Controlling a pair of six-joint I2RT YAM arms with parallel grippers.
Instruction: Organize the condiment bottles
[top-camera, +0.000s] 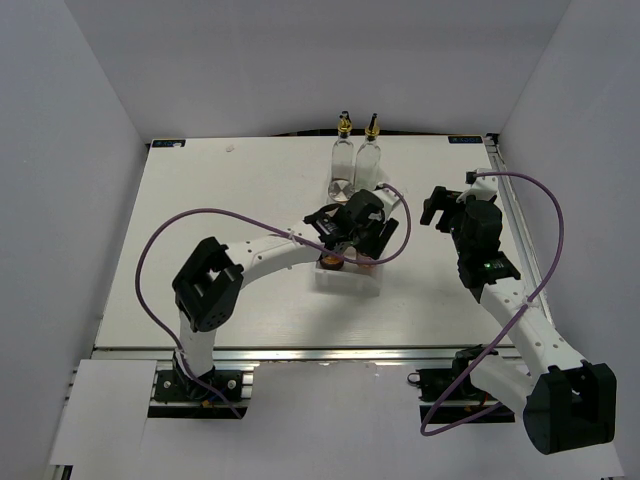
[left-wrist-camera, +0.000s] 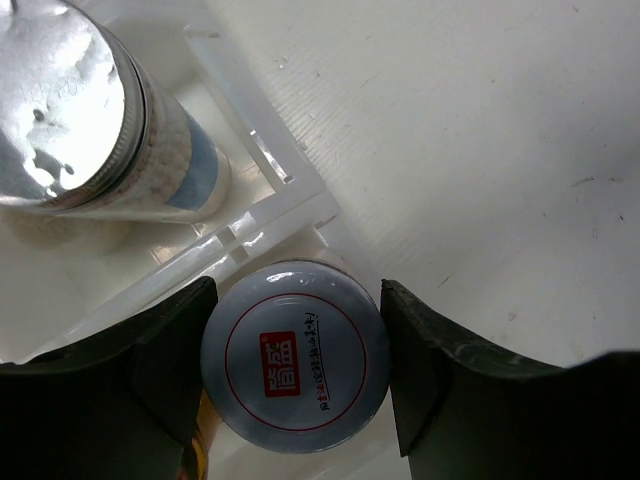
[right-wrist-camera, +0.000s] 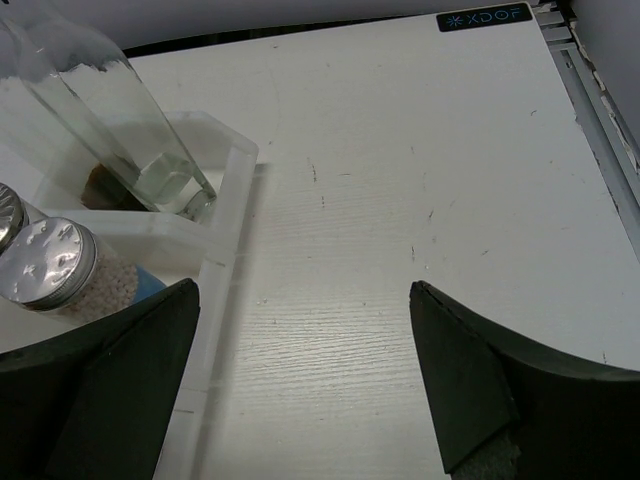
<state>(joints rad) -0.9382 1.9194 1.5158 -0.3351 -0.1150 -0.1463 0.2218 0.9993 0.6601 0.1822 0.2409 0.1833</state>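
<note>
L fingers (left-wrist-camera: 175, 375) are closed on the white-lidded jar (left-wrist-camera: 295, 370), one finger against each side of the round lid. The lid is seen from straight above, w/ a red label and thin red ring printed on it, and some amber showing under its edge on one side. The jar sits btwn the fingers at a corner of the white tray (left-wrist-camera: 300, 190); can't tell if it stands in a compartment or hangs just above it. Just beyond these fingers, past a tray divider and off to the left in the wrist view, a shaker (left-wrist-camera: 70, 110) stands upright in its own compartment, w/ a silver lid, white grains inside and a blue patch on the side. R fingers (right-wrist-camera: 110, 385) are spread wide w/ nothing btwn them but bare bench (right-wrist-camera: 420, 200); they hover to the right of the tray, apart from it. Left of the R fingers, a second shaker (right-wrist-camera: 8, 215) sits at the frame edge, mostly cut off. Farthest from both sets of fingers, 2 tall glass bottles (top-camera: 343, 165) stand upright side by side in the tray's far end, w/ gold pourer tops, one w/ a brownish trace at its base.
</note>
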